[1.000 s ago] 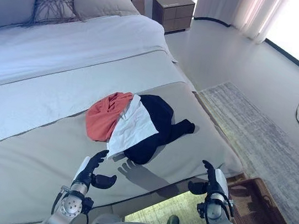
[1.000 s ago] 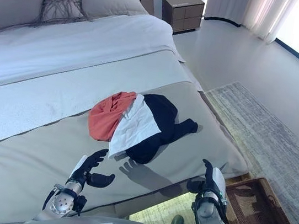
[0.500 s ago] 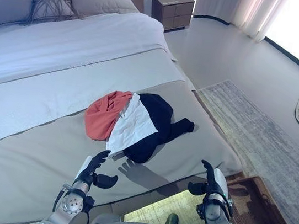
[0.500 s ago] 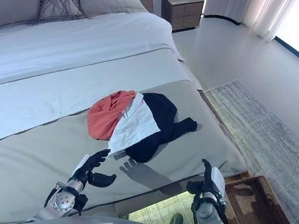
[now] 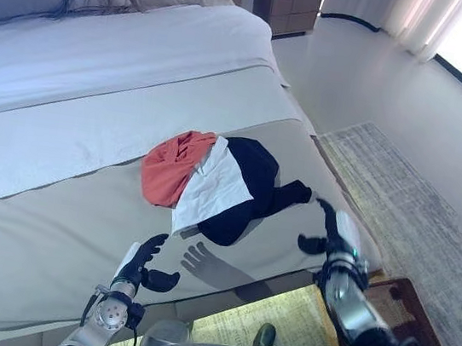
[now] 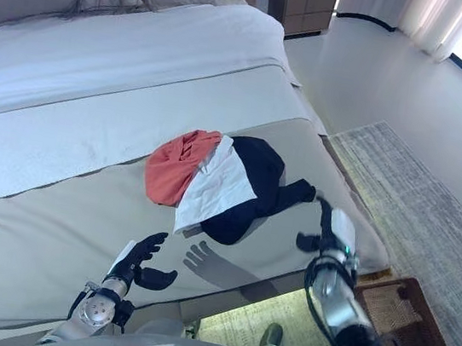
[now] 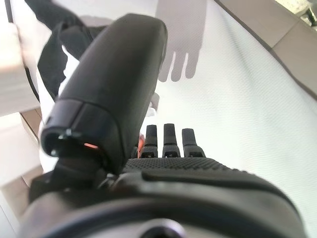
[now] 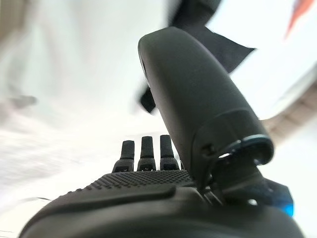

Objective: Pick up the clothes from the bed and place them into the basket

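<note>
Floor: pale grey, with a grey rug (image 5: 403,176)
Nightstand (image 5: 289,2): wooden, beside the headboard
Curtains (image 5: 408,17): sheer, sunlit

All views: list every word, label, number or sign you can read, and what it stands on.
None can be read.
Pile of red, white and black clothes on the grey bed cover: no print shows.
Brown woven basket on the floor: no label shows.
Dark left hand and right hand: no markings show.
</note>
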`<state>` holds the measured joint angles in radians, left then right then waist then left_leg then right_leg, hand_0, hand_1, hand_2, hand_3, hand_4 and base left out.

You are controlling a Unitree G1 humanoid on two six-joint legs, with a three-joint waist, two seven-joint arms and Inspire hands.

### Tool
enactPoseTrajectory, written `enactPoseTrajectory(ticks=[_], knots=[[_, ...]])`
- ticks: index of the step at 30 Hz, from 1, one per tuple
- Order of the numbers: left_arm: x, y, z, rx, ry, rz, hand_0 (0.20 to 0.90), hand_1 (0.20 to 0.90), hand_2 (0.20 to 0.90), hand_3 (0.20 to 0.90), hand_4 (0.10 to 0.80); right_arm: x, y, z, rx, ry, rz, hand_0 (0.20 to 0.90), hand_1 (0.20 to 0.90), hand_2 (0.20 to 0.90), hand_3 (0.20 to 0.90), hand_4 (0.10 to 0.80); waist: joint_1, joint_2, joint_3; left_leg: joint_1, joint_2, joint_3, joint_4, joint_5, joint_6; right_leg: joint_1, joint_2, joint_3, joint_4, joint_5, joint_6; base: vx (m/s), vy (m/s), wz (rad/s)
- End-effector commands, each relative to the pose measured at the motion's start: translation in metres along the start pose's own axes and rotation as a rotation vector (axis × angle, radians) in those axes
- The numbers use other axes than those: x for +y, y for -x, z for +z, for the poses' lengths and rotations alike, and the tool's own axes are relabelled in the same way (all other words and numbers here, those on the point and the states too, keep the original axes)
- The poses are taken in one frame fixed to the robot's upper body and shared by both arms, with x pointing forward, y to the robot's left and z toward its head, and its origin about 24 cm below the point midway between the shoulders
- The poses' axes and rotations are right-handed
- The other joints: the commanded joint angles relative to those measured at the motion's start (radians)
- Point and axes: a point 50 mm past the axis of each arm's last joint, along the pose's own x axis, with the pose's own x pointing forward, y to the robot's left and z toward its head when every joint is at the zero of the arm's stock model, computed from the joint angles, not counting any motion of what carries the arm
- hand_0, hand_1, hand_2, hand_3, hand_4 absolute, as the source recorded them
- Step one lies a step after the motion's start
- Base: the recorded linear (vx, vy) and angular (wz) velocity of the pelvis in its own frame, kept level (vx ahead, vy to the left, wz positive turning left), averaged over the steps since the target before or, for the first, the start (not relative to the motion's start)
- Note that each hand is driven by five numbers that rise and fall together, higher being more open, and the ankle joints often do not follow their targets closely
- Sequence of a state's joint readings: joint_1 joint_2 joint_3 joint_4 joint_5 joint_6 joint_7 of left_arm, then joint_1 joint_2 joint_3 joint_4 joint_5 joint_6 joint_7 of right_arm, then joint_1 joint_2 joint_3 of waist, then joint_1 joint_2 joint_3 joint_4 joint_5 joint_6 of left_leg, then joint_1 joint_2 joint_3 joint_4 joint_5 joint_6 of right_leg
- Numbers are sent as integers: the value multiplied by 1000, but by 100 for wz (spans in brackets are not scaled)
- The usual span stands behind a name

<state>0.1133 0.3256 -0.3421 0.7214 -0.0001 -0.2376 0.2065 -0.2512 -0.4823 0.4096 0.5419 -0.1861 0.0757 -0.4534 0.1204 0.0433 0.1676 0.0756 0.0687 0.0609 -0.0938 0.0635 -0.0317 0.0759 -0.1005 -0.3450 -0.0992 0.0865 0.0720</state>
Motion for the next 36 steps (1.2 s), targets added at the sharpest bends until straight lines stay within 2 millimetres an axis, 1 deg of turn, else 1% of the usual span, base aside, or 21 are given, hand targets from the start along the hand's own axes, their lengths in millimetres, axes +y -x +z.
enactPoseTrajectory(ticks=[1, 2, 3, 4, 6, 8, 9, 10, 11, 12, 13, 16, 17, 20, 21, 22, 24, 25, 29, 33, 36], knots=[[35, -25, 49, -181, -49, 69, 900, 900, 900, 900, 800, -68, -45, 125, -407, 7, -207, 900, 900, 900, 900, 800, 49, -55, 26, -33, 28, -21, 55, -76, -37, 45, -68, 29, 85, -138, -11, -81, 139, 16], [36, -27, 52, -191, -52, 65, 900, 900, 900, 900, 800, -77, -49, 136, -429, 19, -229, 900, 900, 900, 900, 800, 52, -56, 36, -52, 27, -14, 85, -79, -37, 36, -76, 20, 100, -138, -13, -104, 145, 26], [37, -30, 58, -204, -56, 60, 900, 900, 900, 900, 800, -91, -53, 152, -462, 39, -266, 900, 900, 900, 900, 800, 64, -55, 57, -88, 15, -30, 130, -86, -33, 20, -92, 10, 132, -142, -15, -100, 195, 32], [36, -31, 60, -204, -60, 54, 900, 900, 900, 900, 800, -108, -58, 169, -492, 52, -306, 900, 900, 900, 900, 800, 83, -52, 76, -109, 2, -54, 151, -90, -22, 9, -109, 7, 173, -149, -13, -74, 223, 41], [37, -33, 63, -214, -81, 45, 900, 900, 900, 900, 800, -125, -64, 188, -523, 62, -359, 900, 900, 900, 900, 800, 115, -48, 99, -129, -16, -77, 172, -99, 1, -6, -133, 5, 286, -195, -17, 3, 151, 33], [40, -34, 65, -224, -116, 32, 900, 900, 900, 900, 800, -132, -66, 192, -526, 60, -383, 900, 900, 900, 900, 800, 129, -50, 111, -144, -35, -100, 192, -105, 15, -39, -136, 16, 378, -208, -18, 71, 36, 21], [41, -33, 66, -233, -140, 25, 900, 900, 900, 900, 800, -137, -67, 198, -529, 58, -401, 900, 900, 900, 900, 800, 134, -50, 128, -152, -48, -124, 214, -109, 19, -76, -137, 39, 416, -188, -15, 77, -32, 38], [42, -34, 69, -241, -133, 33, 900, 900, 900, 900, 800, -143, -69, 212, -549, 60, -422, 900, 900, 900, 900, 800, 129, -45, 152, -165, -56, -153, 234, -114, 18, -122, -133, 82, 377, -161, -11, 32, -52, 45], [43, -35, 72, -250, -128, 37, 900, 900, 900, 900, 800, -144, -68, 219, -561, 69, -430, 900, 900, 900, 900, 800, 126, -43, 160, -171, -58, -154, 236, -116, 19, -138, -133, 93, 358, -149, -7, -58, -53, 66], [48, -39, 86, -288, -108, 63, 900, 900, 900, 900, 800, -152, -65, 243, -611, 100, -457, 900, 900, 900, 900, 800, 117, -29, 197, -198, -55, -154, 246, -122, 31, -203, -129, 142, 365, -136, -5, -117, -47, 59], [51, -40, 92, -306, -94, 76, 900, 900, 900, 900, 800, -162, -63, 253, -630, 120, -474, 900, 900, 900, 900, 800, 121, -29, 215, -234, -55, -148, 270, -121, 33, -219, -120, 148, 369, -154, -9, -132, -53, 56], [51, -41, 104, -343, -79, 86, 900, 900, 900, 900, 800, -179, -62, 265, -642, 146, -511, 900, 900, 900, 900, 800, 139, -33, 241, -308, -60, -138, 316, -116, 24, -241, -114, 126, 382, -175, -17, -129, -57, 26], [51, -42, 119, -398, -82, 80, 900, 900, 900, 900, 800, -202, -63, 273, -622, 149, -554, 900, 900, 900, 900, 800, 163, -29, 287, -376, -68, -149, 355, -109, 14, -275, -110, 100, 419, -201, -27, -167, -93, 12], [49, -38, 127, -442, -77, 53, 900, 900, 900, 900, 800, -226, -65, 275, -571, 169, -612, 900, 900, 900, 900, 800, 195, -18, 334, -427, -84, -182, 387, -105, 13, -325, -117, 62, 486, -228, -42, -36, -35, 48], [49, -37, 128, -447, -69, 47, 900, 900, 900, 900, 800, -228, -65, 275, -556, 180, -620, 900, 900, 900, 900, 800, 201, -17, 345, -424, -87, -188, 398, -127, 9, -329, -120, 65, 510, -255, -38, 86, 22, 49], [48, -34, 127, -462, -55, 33, 900, 900, 900, 900, 800, -234, -66, 276, -533, 201, -646, 900, 900, 900, 900, 800, 216, -9, 352, -447, -97, -200, 411, -129, 13, -357, -125, 55, 545, -266, -42, 101, 40, 36], [48, -29, 127, -494, -43, 22, 900, 900, 900, 900, 800, -240, -67, 277, -488, 216, -672, 900, 900, 900, 900, 800, 236, -1, 352, -501, -116, -218, 450, -142, 25, -418, -136, 44, 607, -283, -46, 52, 89, 26], [49, -27, 128, -499, -34, 22, 900, 900, 900, 900, 800, -241, -67, 277, -476, 222, -676, 900, 900, 900, 900, 800, 240, 0, 352, -515, -121, -220, 462, -147, 28, -432, -140, 42, 622, -288, -48, 50, 96, 27], [51, -20, 131, -541, 2, 19, 900, 900, 900, 900, 800, -248, -68, 275, -413, 257, -708, 900, 900, 900, 900, 800, 266, 20, 352, -620, -153, -236, 562, -183, 54, -523, -171, 32, 734, -313, -59, 54, 84, 25], [54, -16, 135, -577, 39, 32, 900, 900, 900, 900, 800, -258, -68, 277, -381, 261, -726, 900, 900, 900, 900, 800, 277, 34, 352, -685, -170, -240, 617, -203, 66, -577, -179, 33, 784, -324, -65, 41, 74, 16], [57, -10, 138, -605, 61, 44, 900, 900, 900, 900, 800, -265, -65, 279, -376, 278, -760, 900, 900, 900, 900, 800, 287, 46, 352, -743, -181, -243, 652, -208, 76, -637, -176, 34, 829, -334, -68, 14, 83, 3]])
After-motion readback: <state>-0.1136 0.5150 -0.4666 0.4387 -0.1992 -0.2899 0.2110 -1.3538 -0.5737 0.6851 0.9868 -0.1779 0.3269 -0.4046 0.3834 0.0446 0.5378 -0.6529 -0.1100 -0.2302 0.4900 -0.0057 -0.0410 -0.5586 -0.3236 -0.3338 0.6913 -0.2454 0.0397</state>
